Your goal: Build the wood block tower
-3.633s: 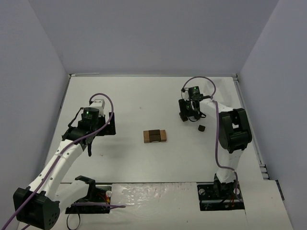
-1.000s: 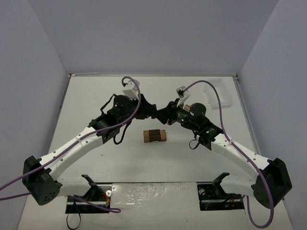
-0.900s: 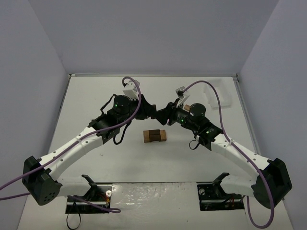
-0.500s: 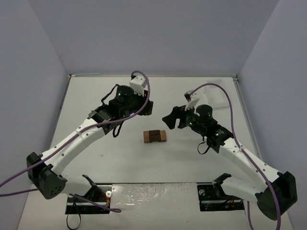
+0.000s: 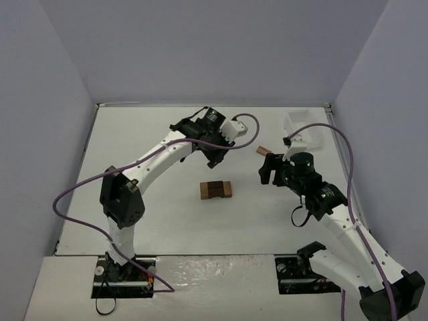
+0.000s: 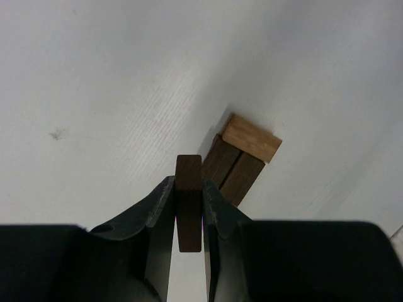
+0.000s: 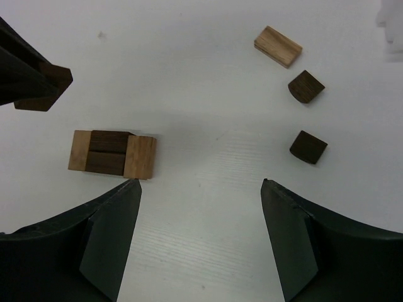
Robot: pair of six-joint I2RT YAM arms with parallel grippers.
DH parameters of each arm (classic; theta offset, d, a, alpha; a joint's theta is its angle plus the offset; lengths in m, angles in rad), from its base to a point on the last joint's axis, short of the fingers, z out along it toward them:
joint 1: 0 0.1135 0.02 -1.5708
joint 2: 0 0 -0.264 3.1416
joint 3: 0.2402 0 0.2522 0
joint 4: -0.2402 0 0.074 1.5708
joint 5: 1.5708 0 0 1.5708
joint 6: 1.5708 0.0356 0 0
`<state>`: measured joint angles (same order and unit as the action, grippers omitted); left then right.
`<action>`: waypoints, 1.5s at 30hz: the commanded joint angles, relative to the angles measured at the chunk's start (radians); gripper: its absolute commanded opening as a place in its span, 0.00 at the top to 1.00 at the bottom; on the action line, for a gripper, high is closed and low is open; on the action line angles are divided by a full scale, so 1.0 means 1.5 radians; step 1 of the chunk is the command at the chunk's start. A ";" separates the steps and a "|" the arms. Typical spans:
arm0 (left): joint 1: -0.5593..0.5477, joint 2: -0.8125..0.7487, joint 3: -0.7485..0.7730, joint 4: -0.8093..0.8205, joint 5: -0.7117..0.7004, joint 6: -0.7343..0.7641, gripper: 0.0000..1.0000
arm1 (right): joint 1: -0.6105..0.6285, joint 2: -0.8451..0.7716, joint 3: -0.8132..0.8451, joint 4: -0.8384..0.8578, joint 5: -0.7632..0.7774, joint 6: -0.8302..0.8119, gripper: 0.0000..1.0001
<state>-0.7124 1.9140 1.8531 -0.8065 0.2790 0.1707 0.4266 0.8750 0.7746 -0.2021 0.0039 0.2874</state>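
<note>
The tower (image 5: 216,190) sits flat mid-table, two dark blocks between tan ones. The left arm reaches far over, its gripper (image 6: 188,189) pointing down just behind the tower, pinching a dark block (image 6: 188,211). The right gripper (image 7: 200,182) hovers right of the tower, fingers wide apart and empty. A tan block (image 7: 278,46) and two dark bits (image 7: 306,86) lie loose further right.
</note>
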 commanded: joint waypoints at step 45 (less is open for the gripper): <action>-0.033 0.173 0.147 -0.147 0.113 0.347 1.00 | -0.033 -0.039 0.004 -0.032 0.058 -0.008 0.26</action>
<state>-0.7425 2.1842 2.0127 -1.0174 0.4474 0.6716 0.3797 0.8270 0.7738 -0.2798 0.0761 0.2623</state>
